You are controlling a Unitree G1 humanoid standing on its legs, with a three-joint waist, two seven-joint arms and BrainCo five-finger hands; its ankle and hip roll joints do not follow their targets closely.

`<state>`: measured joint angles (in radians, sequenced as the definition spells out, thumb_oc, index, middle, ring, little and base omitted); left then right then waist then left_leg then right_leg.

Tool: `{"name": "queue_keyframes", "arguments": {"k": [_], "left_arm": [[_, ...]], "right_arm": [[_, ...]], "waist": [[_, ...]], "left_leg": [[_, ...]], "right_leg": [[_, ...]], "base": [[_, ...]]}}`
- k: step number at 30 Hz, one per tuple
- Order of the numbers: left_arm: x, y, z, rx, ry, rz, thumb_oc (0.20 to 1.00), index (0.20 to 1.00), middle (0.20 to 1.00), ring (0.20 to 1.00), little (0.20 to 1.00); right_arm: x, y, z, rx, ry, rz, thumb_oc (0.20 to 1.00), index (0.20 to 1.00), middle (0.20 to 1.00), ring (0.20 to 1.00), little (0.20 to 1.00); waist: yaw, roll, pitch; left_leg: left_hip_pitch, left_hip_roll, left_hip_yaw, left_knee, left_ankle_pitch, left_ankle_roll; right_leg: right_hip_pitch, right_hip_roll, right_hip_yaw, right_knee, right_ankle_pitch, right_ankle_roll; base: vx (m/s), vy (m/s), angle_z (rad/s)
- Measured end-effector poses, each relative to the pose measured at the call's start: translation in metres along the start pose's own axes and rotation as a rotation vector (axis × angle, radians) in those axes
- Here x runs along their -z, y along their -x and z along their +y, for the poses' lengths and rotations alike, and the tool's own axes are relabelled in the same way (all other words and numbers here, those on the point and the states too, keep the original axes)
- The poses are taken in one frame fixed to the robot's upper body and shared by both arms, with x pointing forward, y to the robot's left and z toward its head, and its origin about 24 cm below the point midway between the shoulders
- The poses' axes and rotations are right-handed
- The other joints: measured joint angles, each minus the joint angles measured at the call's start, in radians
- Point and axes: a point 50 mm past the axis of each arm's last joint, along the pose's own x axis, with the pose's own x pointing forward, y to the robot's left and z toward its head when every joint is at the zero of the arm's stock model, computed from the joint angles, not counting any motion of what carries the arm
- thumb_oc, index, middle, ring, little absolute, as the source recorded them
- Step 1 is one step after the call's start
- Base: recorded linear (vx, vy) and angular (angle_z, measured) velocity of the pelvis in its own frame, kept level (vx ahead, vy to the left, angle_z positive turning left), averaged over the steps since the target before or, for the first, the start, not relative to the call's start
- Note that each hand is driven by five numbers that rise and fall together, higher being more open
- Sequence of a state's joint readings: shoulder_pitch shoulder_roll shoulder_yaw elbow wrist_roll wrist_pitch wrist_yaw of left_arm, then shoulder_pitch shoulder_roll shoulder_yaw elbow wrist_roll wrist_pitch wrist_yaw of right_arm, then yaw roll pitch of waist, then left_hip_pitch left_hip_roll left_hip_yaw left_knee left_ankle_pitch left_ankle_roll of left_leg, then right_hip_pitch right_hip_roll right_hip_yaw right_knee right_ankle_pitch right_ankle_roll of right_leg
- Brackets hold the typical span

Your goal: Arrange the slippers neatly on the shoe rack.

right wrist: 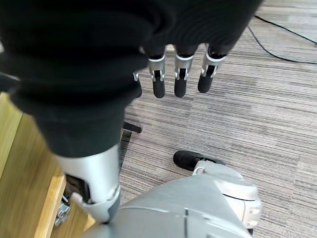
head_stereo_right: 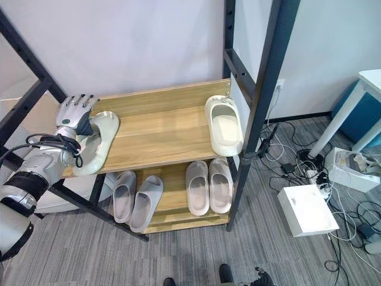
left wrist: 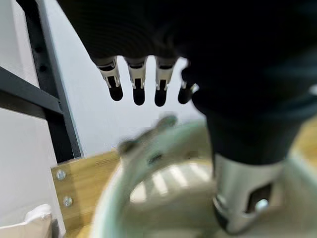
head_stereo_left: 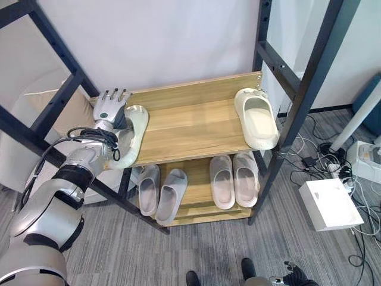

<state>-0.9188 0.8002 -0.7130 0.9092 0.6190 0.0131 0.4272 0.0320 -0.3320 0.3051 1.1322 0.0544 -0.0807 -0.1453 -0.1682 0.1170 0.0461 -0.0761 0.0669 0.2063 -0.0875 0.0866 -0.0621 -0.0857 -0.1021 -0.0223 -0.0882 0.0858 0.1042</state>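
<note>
On the left end of the wooden shoe rack's top shelf (head_stereo_left: 190, 122) lies a white slipper (head_stereo_left: 136, 134), partly over the shelf's edge. My left hand (head_stereo_left: 111, 109) rests on it with fingers (left wrist: 137, 82) straight toward the wall and the thumb (left wrist: 240, 196) down inside the slipper's opening (left wrist: 163, 183). A matching white slipper (head_stereo_left: 257, 118) lies at the shelf's right end, toe toward me. The lower shelf holds a grey pair (head_stereo_left: 159, 192) and a pale pair (head_stereo_left: 233, 179). My right hand (right wrist: 179, 74) hangs low over the carpet with fingers relaxed, holding nothing.
Black metal frame posts (head_stereo_left: 300, 101) stand around the rack, with a slanted bar (head_stereo_left: 56, 104) beside my left arm. A white box (head_stereo_left: 329, 204) and cables lie on the carpet to the right. A beige cushion (head_stereo_left: 33, 110) sits at the left.
</note>
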Motion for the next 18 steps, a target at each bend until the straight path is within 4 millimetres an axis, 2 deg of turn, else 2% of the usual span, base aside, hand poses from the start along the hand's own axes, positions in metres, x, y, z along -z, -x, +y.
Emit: {"name": "queue_keyframes", "arguments": {"k": [2, 5, 6, 7, 12, 18], "left_arm": [[0.002, 0.001, -0.004, 0.021, -0.017, 0.010, 1.000, 1.000, 1.000, 1.000, 1.000], [0.001, -0.003, 0.000, 0.021, -0.023, 0.006, 1.000, 1.000, 1.000, 1.000, 1.000], [0.001, -0.003, 0.000, 0.022, -0.022, 0.004, 0.501, 0.501, 0.501, 0.501, 0.501], [0.000, -0.003, 0.000, 0.026, -0.022, 0.005, 0.200, 0.200, 0.200, 0.200, 0.200], [-0.008, -0.004, -0.004, 0.031, 0.006, 0.009, 0.200, 0.200, 0.200, 0.200, 0.200], [-0.013, -0.007, 0.002, 0.004, 0.017, -0.005, 0.200, 0.200, 0.200, 0.200, 0.200]], "right_arm": [[-0.001, 0.000, 0.000, 0.002, -0.004, -0.001, 1.000, 1.000, 1.000, 1.000, 1.000], [-0.003, -0.001, 0.000, 0.002, 0.002, -0.008, 1.000, 1.000, 1.000, 1.000, 1.000], [-0.005, -0.001, 0.000, 0.002, 0.003, -0.012, 1.000, 1.000, 1.000, 1.000, 1.000], [-0.009, -0.002, 0.000, 0.002, 0.008, -0.024, 1.000, 1.000, 1.000, 1.000, 1.000], [-0.018, -0.004, 0.000, -0.001, 0.021, -0.047, 1.000, 1.000, 1.000, 1.000, 1.000], [-0.014, -0.003, 0.001, -0.004, 0.019, -0.037, 1.000, 1.000, 1.000, 1.000, 1.000]], "waist": [[-0.001, 0.001, 0.000], [0.000, 0.002, 0.000], [0.000, 0.002, 0.000], [0.000, 0.002, 0.000], [0.000, 0.004, 0.003], [-0.002, 0.001, 0.014]], "left_leg": [[0.000, 0.001, 0.001, 0.000, 0.000, 0.000], [-0.001, 0.003, 0.000, 0.000, 0.000, 0.000], [-0.002, 0.004, 0.000, 0.000, 0.000, 0.000], [-0.004, 0.005, 0.000, 0.000, 0.000, 0.000], [-0.034, 0.006, -0.001, 0.000, 0.002, -0.006], [-0.027, 0.006, 0.000, 0.007, 0.009, 0.003]], "right_leg": [[-0.001, 0.001, 0.001, 0.000, 0.000, 0.001], [-0.002, 0.004, 0.000, 0.000, 0.000, 0.000], [-0.003, 0.005, 0.000, 0.000, 0.000, 0.000], [-0.004, 0.006, -0.001, 0.000, 0.000, 0.000], [-0.034, 0.007, -0.001, 0.000, 0.005, -0.001], [-0.021, 0.007, -0.003, 0.001, 0.015, -0.015]], "base": [[0.00, 0.000, 0.00], [0.00, 0.000, 0.00], [0.00, 0.000, 0.00], [0.00, 0.000, 0.00], [-0.01, -0.005, 0.00], [0.01, -0.002, 0.00]]}}
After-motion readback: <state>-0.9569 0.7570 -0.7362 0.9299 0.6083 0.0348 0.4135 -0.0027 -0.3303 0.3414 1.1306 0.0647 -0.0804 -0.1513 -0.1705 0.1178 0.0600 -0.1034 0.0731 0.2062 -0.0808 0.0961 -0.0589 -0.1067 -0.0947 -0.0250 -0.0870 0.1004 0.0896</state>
